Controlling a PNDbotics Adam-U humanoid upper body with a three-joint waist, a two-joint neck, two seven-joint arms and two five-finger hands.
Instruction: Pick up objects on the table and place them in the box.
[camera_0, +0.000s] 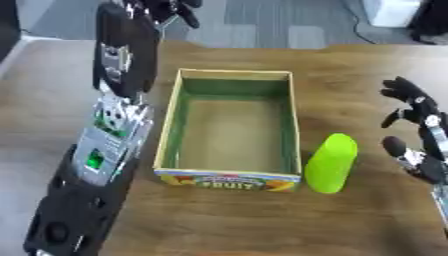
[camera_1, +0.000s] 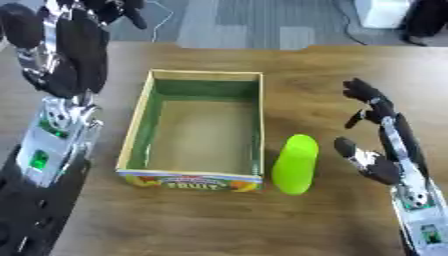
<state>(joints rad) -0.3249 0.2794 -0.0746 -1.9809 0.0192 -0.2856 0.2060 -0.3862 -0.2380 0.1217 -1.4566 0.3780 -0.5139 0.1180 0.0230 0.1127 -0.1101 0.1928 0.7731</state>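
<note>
An open cardboard box (camera_0: 178, 122) with green inner walls and a fruit label on its front stands mid-table; nothing shows inside it. A lime-green cup-shaped object (camera_0: 332, 163) stands upright just right of the box's front right corner, close against its wall. My right hand (camera_1: 376, 145) is open to the right of the green object, fingers spread and apart from it. My left arm rises along the left side, and its hand (camera_0: 166, 10) is at the top left, beyond the table's far edge, fingers curled with nothing seen in them.
The wooden table (camera_0: 227, 220) stretches in front of the box. Grey floor lies past the far edge, with a white object (camera_0: 391, 11) at the top right. My left forearm (camera_0: 109, 150) runs close along the box's left wall.
</note>
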